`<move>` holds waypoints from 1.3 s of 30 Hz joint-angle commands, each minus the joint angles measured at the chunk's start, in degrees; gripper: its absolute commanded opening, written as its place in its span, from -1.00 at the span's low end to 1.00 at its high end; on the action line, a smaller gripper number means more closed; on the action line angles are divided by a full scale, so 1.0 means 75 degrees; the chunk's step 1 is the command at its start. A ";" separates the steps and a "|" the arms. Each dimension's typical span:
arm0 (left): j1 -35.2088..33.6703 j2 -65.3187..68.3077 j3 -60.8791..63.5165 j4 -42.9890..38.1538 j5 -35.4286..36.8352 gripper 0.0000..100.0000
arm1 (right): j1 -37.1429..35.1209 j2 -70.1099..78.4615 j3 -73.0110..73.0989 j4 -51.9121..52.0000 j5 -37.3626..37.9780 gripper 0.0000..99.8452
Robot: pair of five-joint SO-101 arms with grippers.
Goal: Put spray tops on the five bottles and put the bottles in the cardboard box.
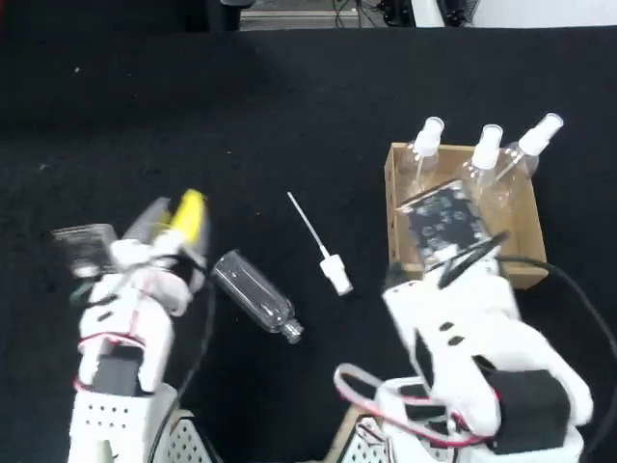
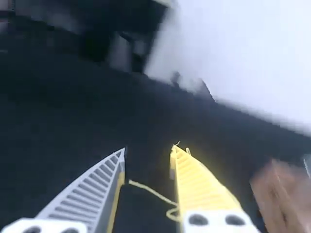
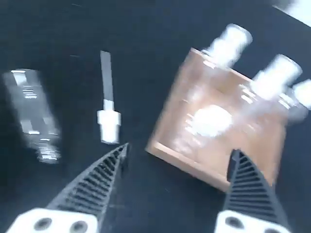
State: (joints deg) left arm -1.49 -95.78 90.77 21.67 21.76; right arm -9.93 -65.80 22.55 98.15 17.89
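4 capped bottles (image 1: 425,152) (image 1: 485,157) (image 1: 528,151), 1 uncapped bottle (image 1: 253,289), 1 loose spray top (image 1: 335,272), 1 cardboard box (image 1: 392,207)

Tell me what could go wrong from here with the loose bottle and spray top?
The clear bottle lies on its side and is round, so it may roll away when pinched. The spray top has a long thin tube that could bend or miss the bottle's narrow neck. Three capped bottles lean over the far rim of the cardboard box, near the right gripper; a careless pass might tip them.

text: none readable | labels: none legible on cardboard box (image 1: 528,255) | numbers, signs: none legible
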 commanded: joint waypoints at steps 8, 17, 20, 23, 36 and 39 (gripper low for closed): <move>-0.3253 -0.0105 -0.1389 0.0070 0.1887 -0.71 | -0.4232 0.2561 0.2221 -0.3575 -0.1395 -0.44; -0.3698 -0.0105 -0.1530 0.0082 0.1934 -0.53 | -0.4759 0.4999 0.2233 -0.5826 -0.1395 -0.32; -0.3686 -0.0105 -0.1495 0.0082 0.1934 -0.53 | -0.4888 0.5878 0.2045 -0.6060 -0.1407 -0.20; -0.3686 -0.0105 -0.1483 0.0082 0.1934 -0.53 | -0.4911 0.6582 0.1870 -0.6095 -0.1395 -0.19; -0.3663 -0.0059 -0.1459 0.0082 0.1934 -0.53 | -0.4958 0.8293 0.1729 -0.6060 -0.1336 -0.42; -0.3663 -0.0059 -0.1459 0.0082 0.1934 -0.53 | -0.4923 0.8246 0.1729 -0.6060 -0.1325 -0.93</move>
State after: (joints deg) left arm -28.66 -95.96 83.12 22.20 35.56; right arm -46.68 -3.12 39.78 53.85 7.87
